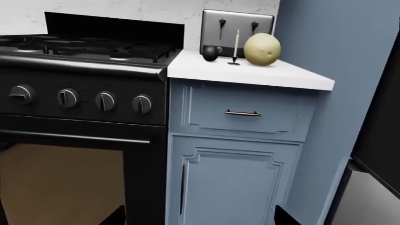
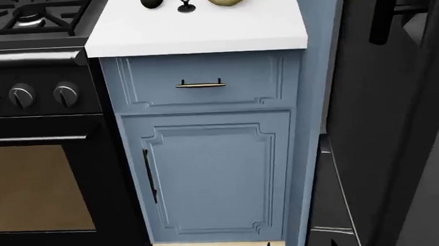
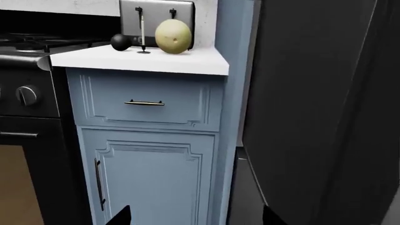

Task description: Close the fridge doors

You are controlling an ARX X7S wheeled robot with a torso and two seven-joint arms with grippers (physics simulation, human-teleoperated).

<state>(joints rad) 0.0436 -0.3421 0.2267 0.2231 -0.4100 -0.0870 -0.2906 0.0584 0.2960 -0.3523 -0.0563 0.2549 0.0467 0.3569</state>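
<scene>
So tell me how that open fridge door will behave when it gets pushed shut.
The fridge door is a tall, flat, rigid-looking panel, so it would likely swing as one piece without flexing. Given its height against the cabinet door, it is probably heavy and slow to start. Its smooth brushed face may let a hand slide sideways.
</scene>
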